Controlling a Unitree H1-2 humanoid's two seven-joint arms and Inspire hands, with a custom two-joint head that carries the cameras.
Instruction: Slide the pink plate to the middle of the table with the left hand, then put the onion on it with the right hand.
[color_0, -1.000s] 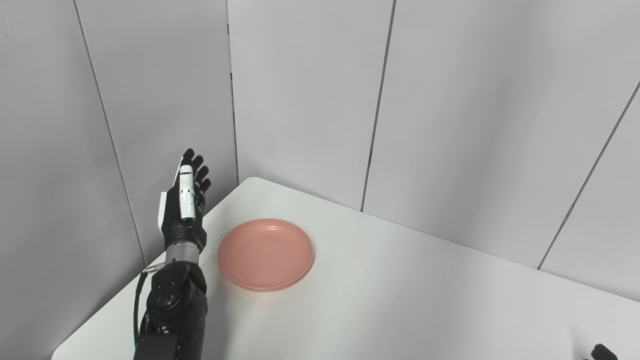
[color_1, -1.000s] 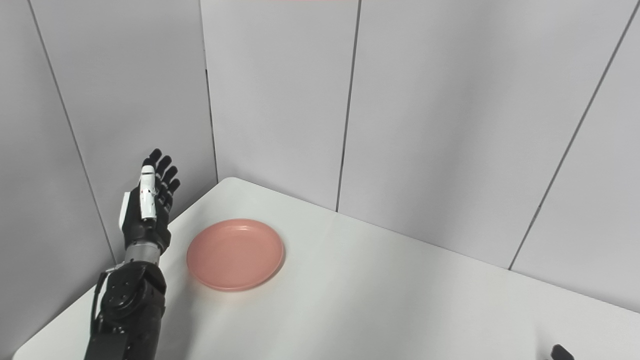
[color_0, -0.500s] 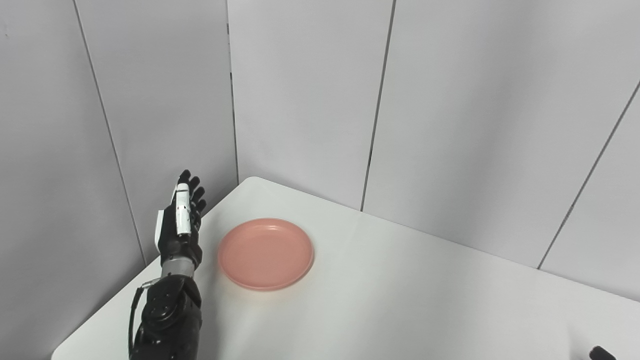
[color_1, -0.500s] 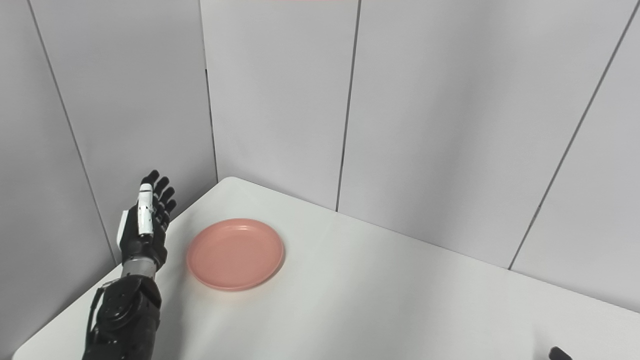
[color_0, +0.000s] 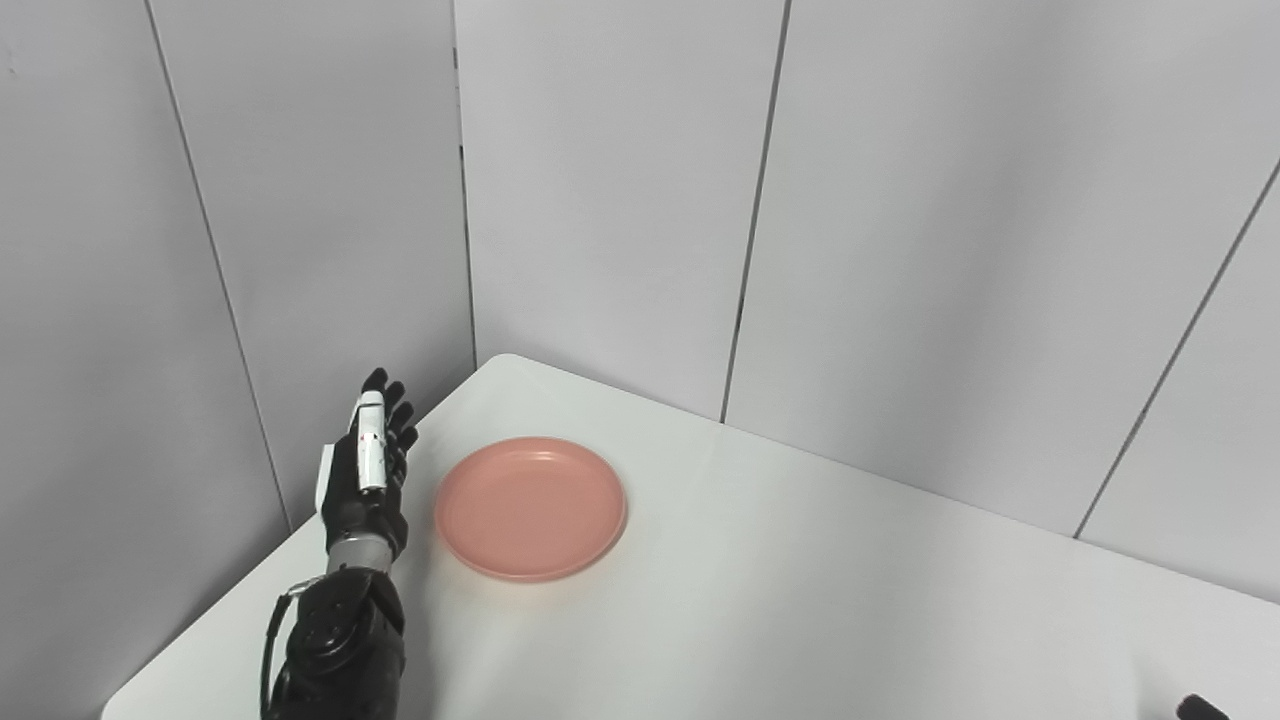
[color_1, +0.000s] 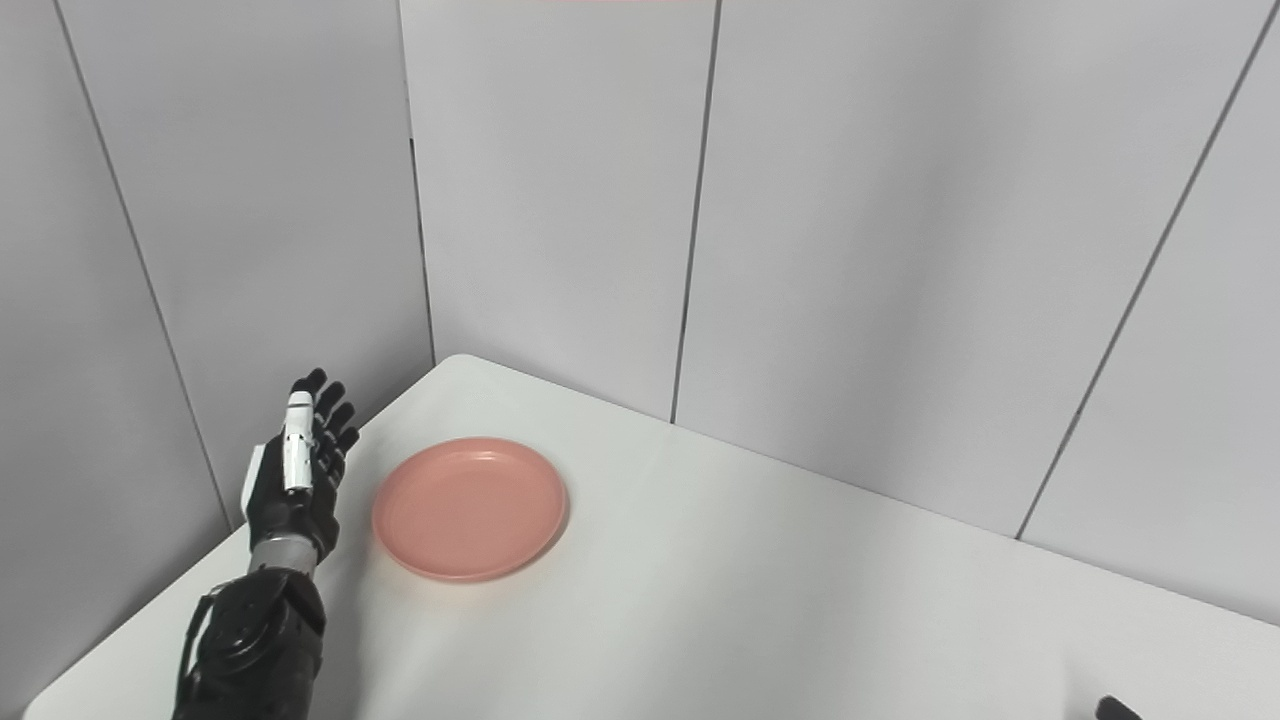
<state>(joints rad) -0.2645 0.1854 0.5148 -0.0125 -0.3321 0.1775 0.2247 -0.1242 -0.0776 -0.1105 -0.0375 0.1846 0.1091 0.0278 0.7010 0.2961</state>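
- Step in hand looked like the first one: getting the left hand (color_0: 365, 478) in position to slide the pink plate (color_0: 531, 507). No push had started, going by the gap between them.
- Left hand stood edge-on beside the plate's left rim, near but apart from it. Fingers (color_1: 318, 405) were released, extended and lightly spread, pointing up and away toward the wall panels (color_0: 330, 200); nothing held.
- Whether the heel of the hand touched the worktop (color_0: 820, 600) couldn't be told from either eye view.
- Plate sat flat and empty just to the right of the fingers, near the worktop's far left corner, well off centre.
- Onion wasn't visible in either view; it was presumably out of frame.
- Right hand (color_0: 1195, 708): only a dark tip showed at the bottom right edge. Couldn't tell whether it was released or clenched.
- Next move, as a judgement: bring the palm or finger side against the plate's left rim, low enough to catch the rim and not ride over it, then push steadily right and toward the robot.
- Risk: contact off the plate's centre line would likely spin the shallow, round plate instead of translating it.
- Onion placement could only follow once the plate was centred.
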